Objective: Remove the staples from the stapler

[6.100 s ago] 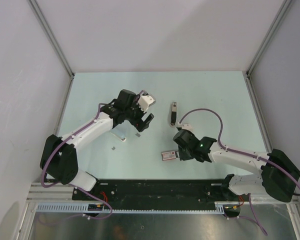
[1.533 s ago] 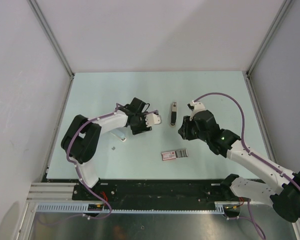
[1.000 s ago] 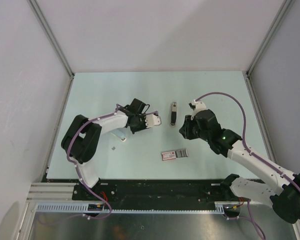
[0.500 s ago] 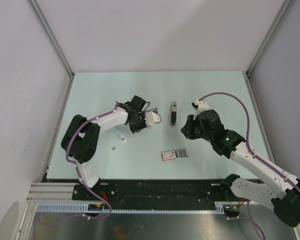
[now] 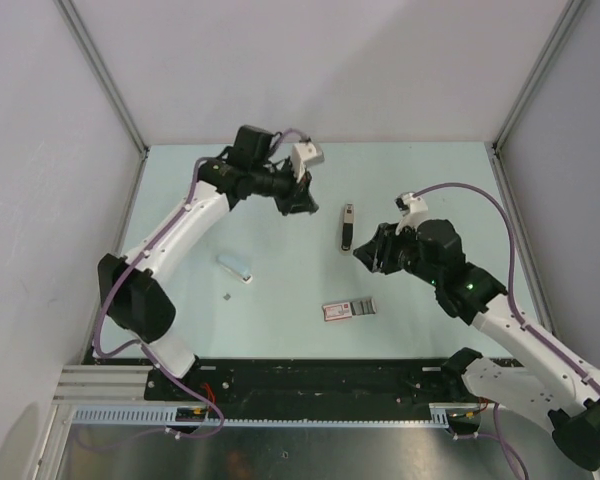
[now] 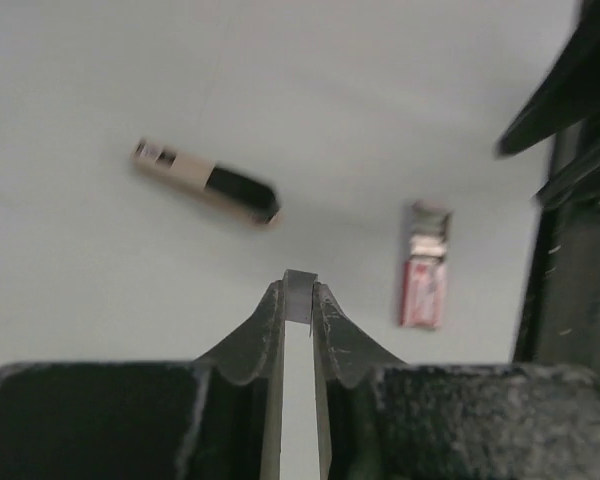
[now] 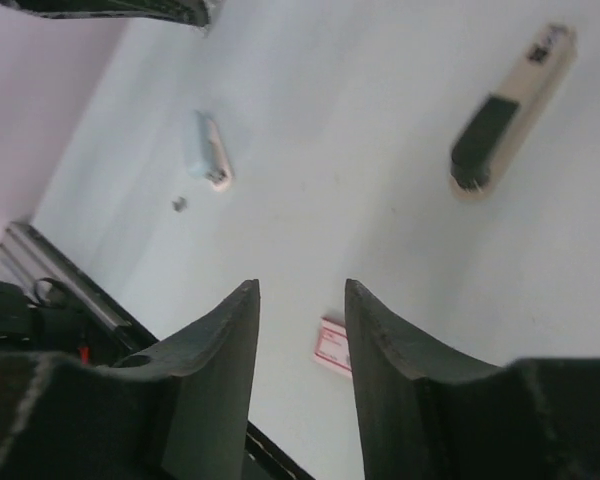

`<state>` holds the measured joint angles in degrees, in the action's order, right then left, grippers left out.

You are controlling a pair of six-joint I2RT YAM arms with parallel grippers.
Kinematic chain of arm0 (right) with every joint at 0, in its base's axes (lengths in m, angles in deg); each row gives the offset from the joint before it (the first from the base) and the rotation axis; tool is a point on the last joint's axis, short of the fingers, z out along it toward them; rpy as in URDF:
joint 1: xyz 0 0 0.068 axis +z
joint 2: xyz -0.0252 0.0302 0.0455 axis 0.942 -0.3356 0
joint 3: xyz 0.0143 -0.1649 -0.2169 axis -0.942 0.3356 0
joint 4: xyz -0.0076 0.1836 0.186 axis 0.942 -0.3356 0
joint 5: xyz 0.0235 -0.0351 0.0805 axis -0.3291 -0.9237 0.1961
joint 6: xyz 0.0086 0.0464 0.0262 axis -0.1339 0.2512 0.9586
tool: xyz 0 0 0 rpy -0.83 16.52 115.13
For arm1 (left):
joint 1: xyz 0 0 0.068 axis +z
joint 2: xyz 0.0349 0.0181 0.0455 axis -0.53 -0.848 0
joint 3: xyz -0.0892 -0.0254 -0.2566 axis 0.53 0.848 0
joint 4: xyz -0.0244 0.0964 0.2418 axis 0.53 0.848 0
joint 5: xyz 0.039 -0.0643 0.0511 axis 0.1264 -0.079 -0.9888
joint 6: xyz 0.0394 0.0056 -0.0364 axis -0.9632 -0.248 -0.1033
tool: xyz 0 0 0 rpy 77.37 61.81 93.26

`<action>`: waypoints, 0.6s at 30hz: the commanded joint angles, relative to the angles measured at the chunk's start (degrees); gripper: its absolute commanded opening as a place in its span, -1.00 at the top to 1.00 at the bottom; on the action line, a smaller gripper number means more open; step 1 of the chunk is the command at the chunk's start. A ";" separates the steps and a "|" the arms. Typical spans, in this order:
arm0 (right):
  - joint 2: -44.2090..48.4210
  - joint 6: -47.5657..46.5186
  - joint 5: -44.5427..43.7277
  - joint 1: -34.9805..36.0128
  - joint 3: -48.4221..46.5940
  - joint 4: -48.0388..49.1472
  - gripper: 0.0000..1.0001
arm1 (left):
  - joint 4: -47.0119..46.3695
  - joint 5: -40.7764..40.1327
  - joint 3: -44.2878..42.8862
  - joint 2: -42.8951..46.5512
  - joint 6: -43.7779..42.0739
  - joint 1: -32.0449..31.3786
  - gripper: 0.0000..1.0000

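- Lying on the desk (image 5: 430,180), the stapler (image 5: 347,227) runs near-to-far, just beside the right jaws' tips, slightly to their left.
- Right jaws: partly open and empty; this arm is the nearer one.
- Left jaws: nearly shut, pinching what looks like a short staples strip (image 6: 298,296), held above the desk and farther from the stapler.

- The top view was bright and evenly lit from above; the pale counter (image 5: 280,330) carried only faint, soft shadows under the arms (image 5: 180,235).
- The left wrist view was smeared: the stapler (image 6: 208,183) and the red-and-white box (image 6: 424,280) were blurred, while the staples (image 6: 300,296) between the left jaws were clearer.
- In the right wrist view the right jaws were dark and soft-edged.
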<state>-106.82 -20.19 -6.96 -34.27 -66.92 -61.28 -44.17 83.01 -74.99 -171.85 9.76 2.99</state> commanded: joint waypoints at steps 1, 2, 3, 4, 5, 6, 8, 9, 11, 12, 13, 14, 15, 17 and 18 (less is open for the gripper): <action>2.68 3.10 7.34 -1.23 -0.18 12.45 0.02 | -2.93 17.27 -6.97 0.74 19.41 0.83 1.00; 2.69 3.93 8.37 -1.45 -0.19 14.09 -0.04 | -5.44 18.01 -7.40 0.60 23.40 1.04 1.00; 2.61 4.78 9.28 -1.69 -0.19 16.05 -0.12 | -8.50 19.04 -7.35 0.54 27.95 1.31 1.00; 2.53 5.60 10.13 -1.85 -0.19 17.69 -0.19 | -11.65 20.13 -6.98 0.51 32.55 1.67 1.00; 2.53 6.36 10.78 -2.07 -0.19 19.17 -0.24 | -15.29 21.33 -6.35 0.40 37.57 2.07 1.00; 2.57 7.09 11.36 -2.31 -0.19 20.48 -0.27 | -18.70 22.28 -5.77 0.35 42.59 2.40 1.00; 2.76 8.52 12.26 -3.01 -0.19 23.06 -0.30 | -24.15 23.37 -4.92 0.18 50.75 2.78 1.00; 2.82 9.40 13.03 -3.66 -0.19 24.49 -0.31 | -25.81 23.30 -4.66 0.15 53.79 2.85 1.00; 2.89 11.23 14.31 -4.84 -0.34 26.99 -0.31 | -28.52 22.68 -3.68 0.52 58.80 2.90 1.00; 2.80 12.25 14.93 -5.41 -0.39 27.99 -0.30 | -30.06 22.60 -2.86 0.85 60.89 2.90 1.00; 2.62 13.20 15.68 -6.00 -0.47 29.11 -0.29 | -31.75 22.74 -1.70 1.28 63.44 2.86 1.00; 2.40 14.25 16.54 -6.56 -0.50 30.19 -0.28 | -33.60 22.90 -0.28 1.84 65.63 2.80 1.00; 2.07 15.21 17.32 -6.92 -0.52 31.40 -0.28 | -35.46 22.89 1.17 2.47 67.30 2.72 1.00; 1.40 17.03 18.59 -7.35 -0.53 34.01 -0.27 | -39.74 22.97 4.70 3.74 70.48 2.49 1.00; 1.04 17.79 19.05 -7.45 -0.53 35.19 -0.27 | -43.36 23.15 6.74 4.30 72.76 2.48 1.00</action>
<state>-105.07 -7.32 7.99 -40.94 -66.88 -35.05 -75.42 103.86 -73.20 -171.48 69.60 5.61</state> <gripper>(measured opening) 0.641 0.163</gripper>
